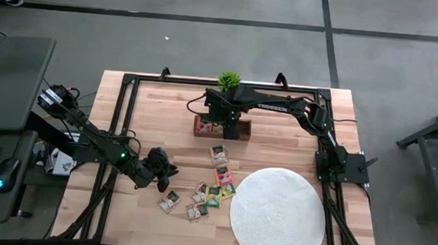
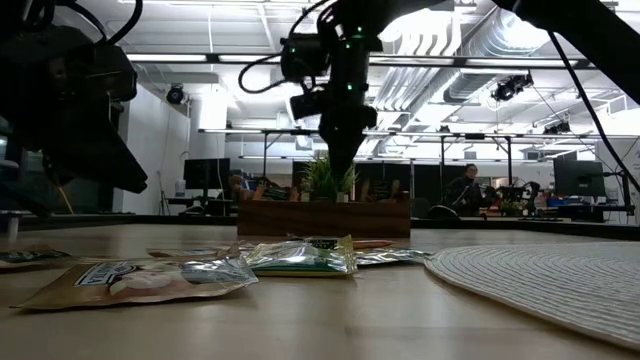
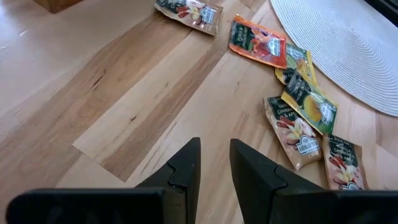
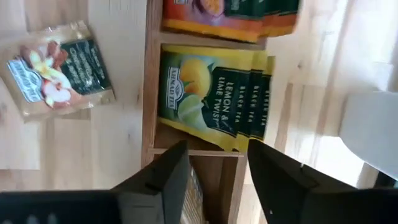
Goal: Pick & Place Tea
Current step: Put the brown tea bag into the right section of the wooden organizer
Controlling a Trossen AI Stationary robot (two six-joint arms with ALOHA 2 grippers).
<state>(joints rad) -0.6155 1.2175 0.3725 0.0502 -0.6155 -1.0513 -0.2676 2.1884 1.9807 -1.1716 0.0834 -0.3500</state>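
Hovering my right gripper (image 4: 214,180), fingers apart, over the wooden box (image 1: 222,127) by the far edge; flat foil tea packets (image 1: 212,193) lay mid-table. Left gripper (image 3: 214,171), slightly parted, waited near them.

yellow tea packets (image 4: 214,99) read "LEMON & LIME TWIST"

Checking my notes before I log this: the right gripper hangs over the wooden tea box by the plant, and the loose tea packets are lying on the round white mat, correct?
Not quite. The high view shows the loose tea packets on the bare wooden table beside the round white mat, not on it. The right gripper does hang over the wooden tea box by the plant.
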